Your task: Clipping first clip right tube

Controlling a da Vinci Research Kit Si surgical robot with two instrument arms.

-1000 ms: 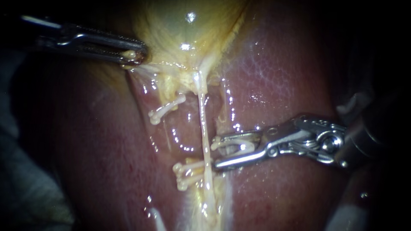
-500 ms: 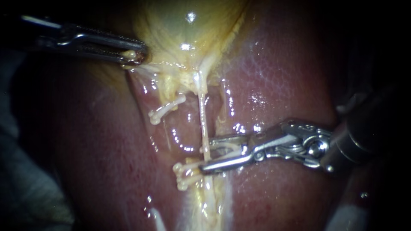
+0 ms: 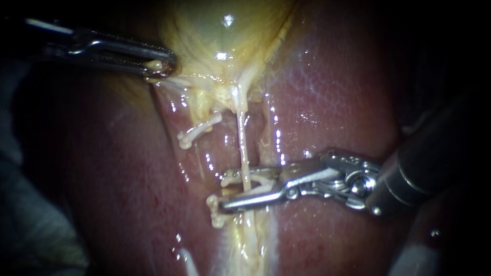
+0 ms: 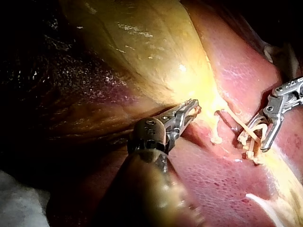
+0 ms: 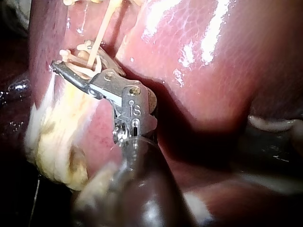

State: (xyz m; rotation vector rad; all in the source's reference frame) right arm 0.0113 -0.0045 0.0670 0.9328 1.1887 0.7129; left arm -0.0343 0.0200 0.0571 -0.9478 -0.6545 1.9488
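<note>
A thin pale tube [image 3: 242, 145] runs down from the yellow gallbladder [image 3: 220, 30] over the liver [image 3: 332, 92]; it is the right tube. My right instrument [image 3: 223, 192] comes in from the right. Its jaws stand apart, hold a white clip [image 3: 255, 180] and straddle the tube, tips past its left side. The right wrist view shows the same jaws [image 5: 71, 64] and clip [image 5: 78, 59] around the tube [image 5: 102, 28]. My left instrument [image 3: 162, 65] is shut on gallbladder tissue at upper left, seen also in the left wrist view [image 4: 191, 109].
A white clip [image 3: 198, 131] sits on a short stub left of the tube. Another white clip [image 3: 217, 214] lies just left of my right instrument's jaw tips. Pale fatty tissue [image 3: 250, 240] follows the tube downward. Dark surroundings lie at the far left and right.
My right instrument has moved left with its clip: the jaw tips, earlier just right of the tube, now reach across it. My left instrument has held still.
</note>
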